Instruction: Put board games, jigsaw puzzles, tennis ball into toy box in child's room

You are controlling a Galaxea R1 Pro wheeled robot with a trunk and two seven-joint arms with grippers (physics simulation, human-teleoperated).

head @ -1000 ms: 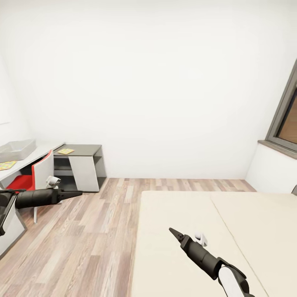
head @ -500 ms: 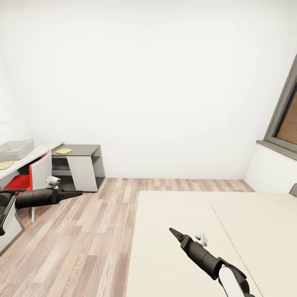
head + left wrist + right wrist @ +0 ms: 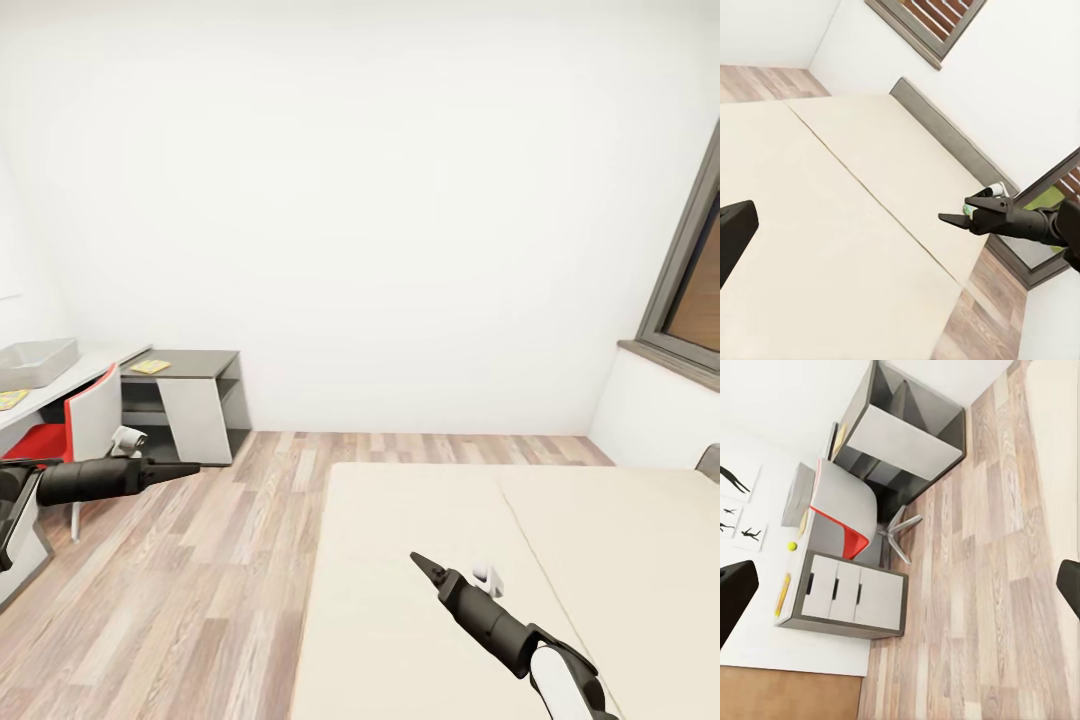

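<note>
The light grey toy box [image 3: 36, 362] sits on the white table [image 3: 70, 385] at the far left. One jigsaw puzzle [image 3: 150, 366] lies on the lower dark side desk, and another [image 3: 8, 400] lies on the white top near the picture's edge. The right wrist view shows the tennis ball [image 3: 792, 545] as a small yellow dot on the table beside the toy box [image 3: 797, 495]. The beige bed [image 3: 450, 580] fills the lower right, and the stretch of it in view is bare; one board game shows on the table, beyond the tennis ball. My left gripper [image 3: 186, 467] hangs open over the floor, and my right gripper [image 3: 420, 562] is open over the bed.
A red and white swivel chair [image 3: 85, 425] stands in front of the table, close to my left arm. Wood-plank floor [image 3: 220, 560] runs between table and bed. A grey-framed window [image 3: 690, 290] is on the right wall, and the grey headboard [image 3: 952, 139] lies along the bed's far side.
The whole head view has shifted, so table, chair and toy box sit further left and the bed reaches further left. Both arms keep their pose in the picture.
</note>
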